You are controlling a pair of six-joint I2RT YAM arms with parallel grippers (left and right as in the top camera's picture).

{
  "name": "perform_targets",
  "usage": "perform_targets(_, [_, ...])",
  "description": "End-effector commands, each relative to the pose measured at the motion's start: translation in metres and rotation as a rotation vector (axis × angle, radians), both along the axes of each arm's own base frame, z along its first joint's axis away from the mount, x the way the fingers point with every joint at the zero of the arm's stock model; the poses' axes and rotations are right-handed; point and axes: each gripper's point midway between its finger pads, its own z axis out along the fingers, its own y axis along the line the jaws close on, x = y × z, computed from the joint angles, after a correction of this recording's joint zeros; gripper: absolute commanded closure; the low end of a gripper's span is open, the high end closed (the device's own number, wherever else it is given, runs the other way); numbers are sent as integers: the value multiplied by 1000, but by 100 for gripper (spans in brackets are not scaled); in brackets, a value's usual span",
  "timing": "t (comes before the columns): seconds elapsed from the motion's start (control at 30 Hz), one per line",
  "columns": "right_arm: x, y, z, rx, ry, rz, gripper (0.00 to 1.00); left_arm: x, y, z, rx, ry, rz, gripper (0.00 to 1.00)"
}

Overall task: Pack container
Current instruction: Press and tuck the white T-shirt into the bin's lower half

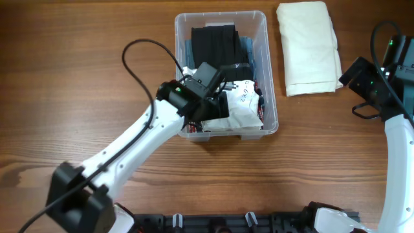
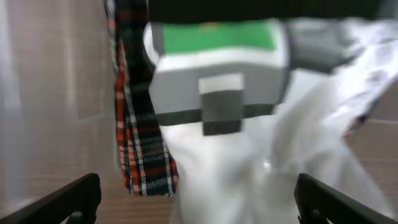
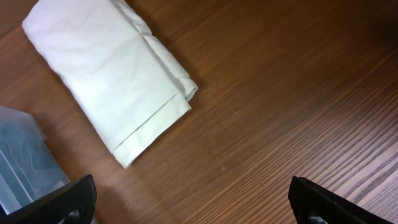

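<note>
Left gripper (image 2: 198, 198), spread wide and empty, hangs over a crumpled white garment (image 1: 244, 110) inside the clear rectangular plastic container (image 1: 270, 65) (where packing wants it); right gripper (image 3: 189, 202), also agape, overlooks a folded cream cloth (image 3: 109, 74).

One container (image 1: 220, 14) — one folded cream cloth (image 1: 309, 46) — two robot arms (image 1: 129, 152) (image 1: 398, 149).

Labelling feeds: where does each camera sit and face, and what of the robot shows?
Overhead: above table, facing down on bin, towel; left arm, right arm show.
Left wrist: on left arm, facing into bin at white cloth, plaid cloth; open left end effector shows.
Right wrist: on right arm, facing down at towel; open right end effector shows.
Shared: overhead and right wrist show towel, bin.
</note>
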Motion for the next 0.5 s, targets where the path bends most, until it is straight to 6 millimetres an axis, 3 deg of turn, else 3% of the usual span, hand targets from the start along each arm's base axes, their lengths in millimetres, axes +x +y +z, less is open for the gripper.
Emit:
perform_targets(0.0, [1,-2,-1,-1,4,-11,0,10,0,61,-48,-181,-1,1])
perform_targets(0.13, [1,-2,-1,-1,4,-11,0,16,-22,82,-150,-254,-37,0])
perform_targets(0.17, [1,-2,-1,-1,4,-11,0,14,-32,86,-186,-255,-82,8])
perform_targets(0.23, [1,-2,-1,-1,4,-10,0,12,-51,95,-215,-303,-193,39])
perform_targets(0.33, [1,-2,-1,-1,4,-11,0,12,-64,100,-215,-352,-206,85])
perform_targets(0.4, [1,-2,-1,-1,4,-11,0,12,-69,99,-203,-366,-208,94])
perform_targets(0.47, [1,-2,-1,-2,4,-11,0,13,-74,89,-183,-357,-213,96])
